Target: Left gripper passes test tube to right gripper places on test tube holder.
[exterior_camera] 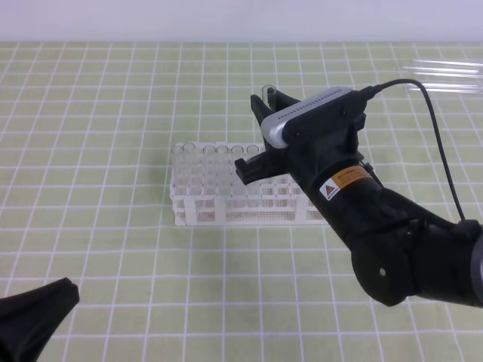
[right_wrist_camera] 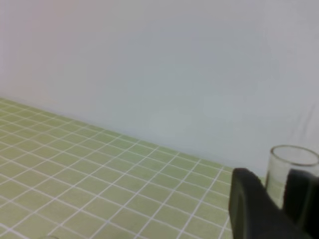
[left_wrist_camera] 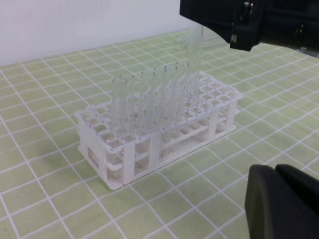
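Note:
My right gripper (exterior_camera: 266, 98) is shut on the test tube (exterior_camera: 266, 90) and holds it upright over the far right part of the white test tube holder (exterior_camera: 198, 207). In the left wrist view the test tube (left_wrist_camera: 195, 50) hangs from the right gripper down to the top of the test tube holder (left_wrist_camera: 124, 159); I cannot tell whether its tip is inside a hole. The right wrist view shows the test tube's rim (right_wrist_camera: 293, 158) between the black fingers (right_wrist_camera: 249, 199). My left gripper (exterior_camera: 34, 317) is low at the front left, shut and empty, with its fingers (left_wrist_camera: 264, 204) together.
Several other clear tubes (exterior_camera: 223, 154) stand in the holder's back row, left of the held one. A green checked cloth (exterior_camera: 113, 113) covers the table up to a white wall. Several clear test tubes lie side by side at the far right.

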